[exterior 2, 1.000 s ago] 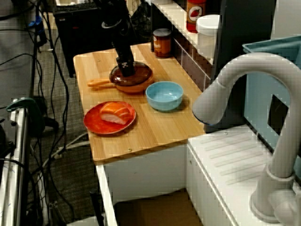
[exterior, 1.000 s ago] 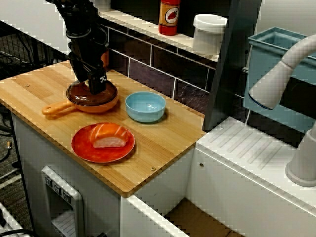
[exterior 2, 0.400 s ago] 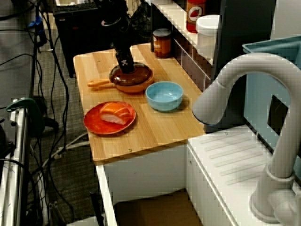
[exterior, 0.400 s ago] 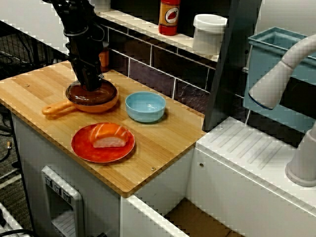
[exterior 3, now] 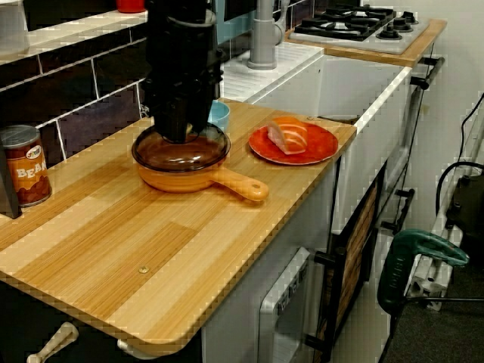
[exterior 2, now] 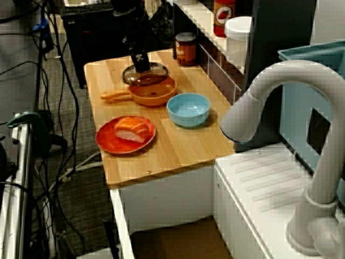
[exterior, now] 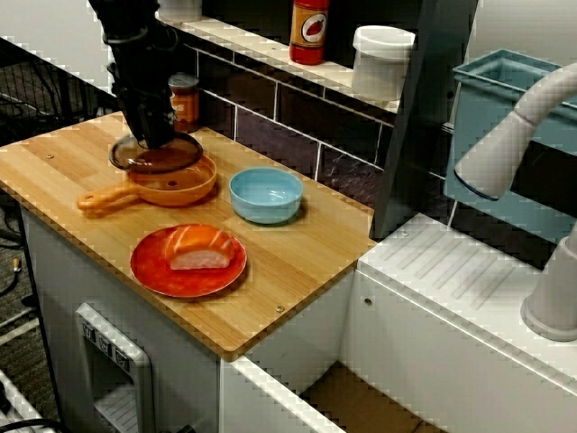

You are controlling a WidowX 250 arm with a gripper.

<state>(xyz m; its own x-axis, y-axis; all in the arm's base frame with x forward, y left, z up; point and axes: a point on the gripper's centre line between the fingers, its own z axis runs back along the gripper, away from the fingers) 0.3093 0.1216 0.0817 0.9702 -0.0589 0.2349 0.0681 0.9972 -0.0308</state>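
One red plate [exterior: 141,263] lies nearest the front edge of the wooden surface [exterior: 297,262], carrying a piece of salmon sushi [exterior: 198,248]. Just behind it stands an orange pan [exterior: 180,192] with its handle pointing left along the surface, and a pale blue bowl [exterior: 265,209] sits just beside the pan on the right.

The pan is uncovered. The glass lid [exterior: 167,155] has been lifted off it and hangs above its back rim, shifted a little to the left. It rests on nothing else and has not been set down. In the low view from the end of the surface, the lid's front edge looks very close to the rim, and I cannot tell whether they touch.

The lid is brown, see-through and round, and it hangs slightly tilted. The gripper [exterior: 153,137] stands over its centre, and the jaws are clamped on the lid's knob, which they hide.

Behind the gripper a can of beans [exterior: 184,102] stands against the wall. Farther back, a red sauce bottle [exterior: 309,30] and a white container [exterior: 382,61] stand on the ledge.
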